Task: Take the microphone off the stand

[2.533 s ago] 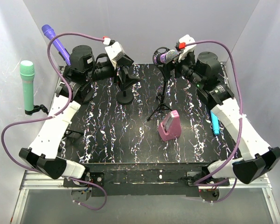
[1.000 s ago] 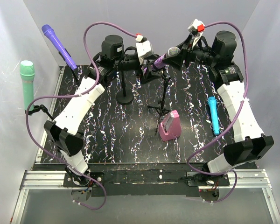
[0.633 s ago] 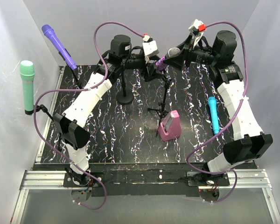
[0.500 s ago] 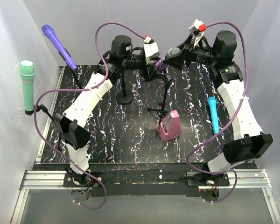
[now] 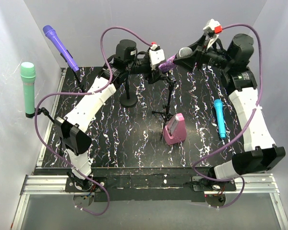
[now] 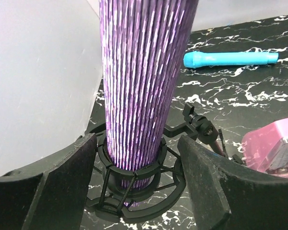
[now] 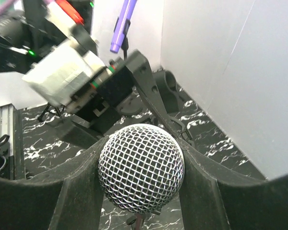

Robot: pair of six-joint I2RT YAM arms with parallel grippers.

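Note:
The microphone (image 5: 170, 61), glittery purple with a silver mesh head (image 7: 140, 165), leans up to the right at the back of the table. Its lower end sits in the black ring holder (image 6: 134, 189) of the tripod stand (image 5: 169, 98). My right gripper (image 5: 189, 52) is shut on the mesh head, one finger on each side (image 7: 72, 191). My left gripper (image 5: 158, 69) has come in from the left. Its fingers (image 6: 201, 182) press on both sides of the ring holder, with the purple body (image 6: 144, 72) rising between them.
A pink box (image 5: 174, 129) stands in front of the tripod's legs. A blue microphone (image 5: 220, 117) lies on the table at the right. A second black stand (image 5: 129, 93) is to the left of the tripod. A purple microphone (image 5: 57, 45) and a green one (image 5: 28, 88) stand at the left edge.
My right gripper has moved up and to the right with the microphone's head. My left gripper's fingers have narrowed onto the ring holder.

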